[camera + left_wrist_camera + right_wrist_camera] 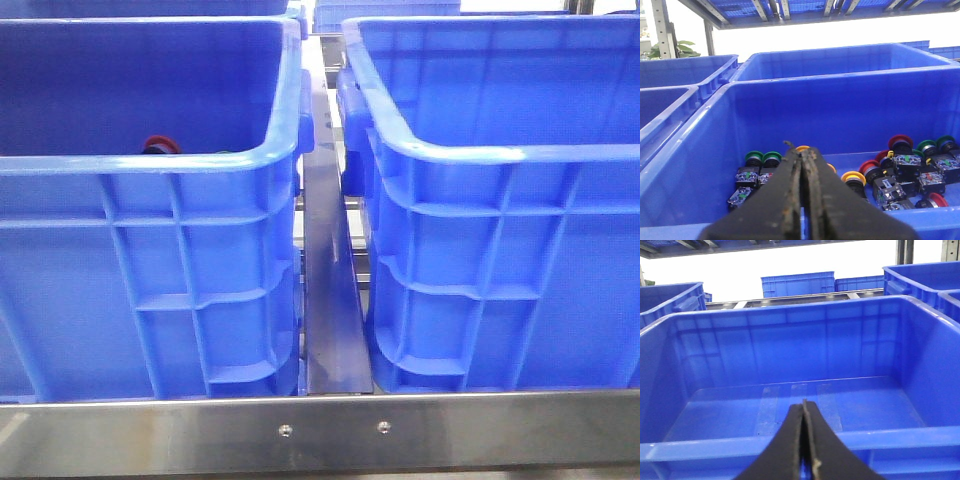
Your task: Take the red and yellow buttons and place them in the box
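Blue crates (150, 250) flank a narrow gap; both grippers' jaws pressed together above rims, left (802, 155), right (804, 407).

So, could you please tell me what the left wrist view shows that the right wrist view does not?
Only the left wrist view shows buttons: a red button, a yellow button and green buttons lie with their switch blocks on the floor of the left crate. Only the right wrist view shows the right crate, with a bare floor. Both share a blue crate ahead and a gripper with jaws shut and nothing held: left gripper, right gripper.
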Tool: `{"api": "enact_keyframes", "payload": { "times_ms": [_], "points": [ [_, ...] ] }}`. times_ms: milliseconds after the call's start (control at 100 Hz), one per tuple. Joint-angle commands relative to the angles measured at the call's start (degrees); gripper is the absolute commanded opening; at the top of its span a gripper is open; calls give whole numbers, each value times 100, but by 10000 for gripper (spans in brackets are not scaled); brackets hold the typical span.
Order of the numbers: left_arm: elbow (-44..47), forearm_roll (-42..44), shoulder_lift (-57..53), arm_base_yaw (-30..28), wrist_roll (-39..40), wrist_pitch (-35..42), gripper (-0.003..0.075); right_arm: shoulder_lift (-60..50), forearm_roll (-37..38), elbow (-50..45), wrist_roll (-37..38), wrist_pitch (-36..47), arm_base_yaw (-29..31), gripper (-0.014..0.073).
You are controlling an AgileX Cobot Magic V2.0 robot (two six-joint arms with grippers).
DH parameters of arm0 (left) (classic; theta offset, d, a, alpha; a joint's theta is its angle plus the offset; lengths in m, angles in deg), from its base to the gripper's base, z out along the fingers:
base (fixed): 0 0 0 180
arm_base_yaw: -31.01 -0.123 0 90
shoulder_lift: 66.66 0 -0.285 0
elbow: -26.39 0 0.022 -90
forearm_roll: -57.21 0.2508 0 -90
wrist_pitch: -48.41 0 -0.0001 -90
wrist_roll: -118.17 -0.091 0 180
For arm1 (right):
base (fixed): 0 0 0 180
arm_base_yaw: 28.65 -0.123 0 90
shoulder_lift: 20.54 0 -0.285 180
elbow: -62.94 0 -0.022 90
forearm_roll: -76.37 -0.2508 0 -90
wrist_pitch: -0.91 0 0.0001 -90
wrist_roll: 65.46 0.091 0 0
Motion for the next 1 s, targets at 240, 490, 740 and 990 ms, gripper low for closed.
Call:
{"api": "enact_keyframes", "payload": {
  "times_ms": [240,490,740,990],
  "points": [
    [263,-7,-171,-2,47,467,-19,-151,38,58,1,487,15,-69],
    [-382,-290,-85,-2,47,-242,-19,-151,38,58,1,487,15,-69],
    [-2160,-337,879,-2,47,-1497,-19,-151,38,58,1,487,15,-69],
    [-4102,-578,2515,-2,37,-3111,-19,-151,38,58,1,487,15,-69]
  ]
}}
